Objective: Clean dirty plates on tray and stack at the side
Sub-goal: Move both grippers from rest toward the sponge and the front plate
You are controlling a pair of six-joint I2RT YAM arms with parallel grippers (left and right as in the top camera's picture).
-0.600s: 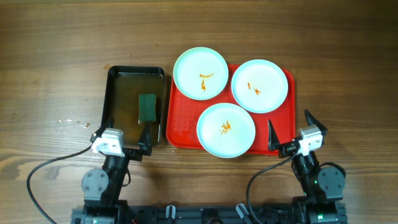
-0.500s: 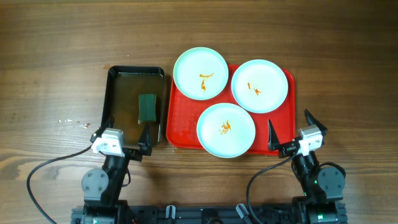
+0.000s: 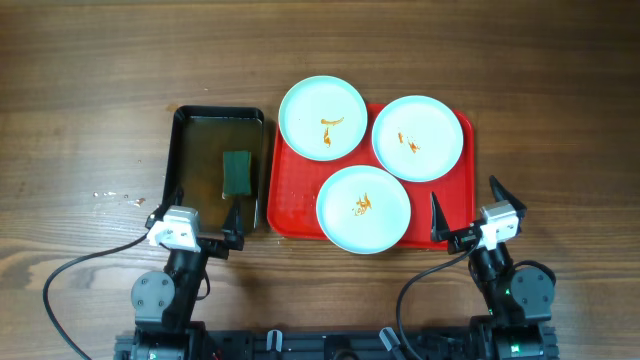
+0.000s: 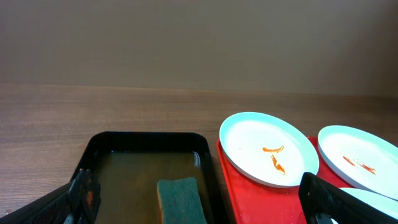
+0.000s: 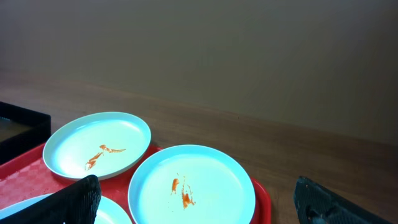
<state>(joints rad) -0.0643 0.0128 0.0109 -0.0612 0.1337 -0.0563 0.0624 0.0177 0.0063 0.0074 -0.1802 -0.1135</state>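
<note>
Slippage is my main worry. Three dirty plates sit on the red tray [image 3: 290, 200], and both my grippers are spread wide and hold nothing. The left gripper [image 3: 200, 208] is off the tray's near-left corner, by the near end of the black basin [image 3: 172, 150] that lies along the tray's left edge. The right gripper [image 3: 467, 203] waits just off the tray's near-right corner. The far-left plate [image 3: 322, 118] hangs out past the tray's far edge, so a push from the sponge [image 3: 237, 172] could, I judge, tip it or skate it onto the table [image 3: 100, 80]. The far-right plate [image 3: 418, 137] and the near plate [image 3: 364, 208] lie almost rim to rim with it, so a finger slid under one could nudge its neighbour. The rims are low and shallow, which gives my fingers little to pinch, and a wet sponge would likely make them slicker. Scrubbing with one hand while the other does not steady the plate could simply spin it.

From above I get all three plates, the overhang and both hands at once. The left wrist camera adds what looks like brownish liquid in the basin, with the sponge lying flat in it, so a clumsy dip could slop it over toward the tray. The right wrist camera shows how low the rims sit and gives the orange sauce smears [image 5: 185, 198] clearly, but the near plate is only a sliver there.
</note>
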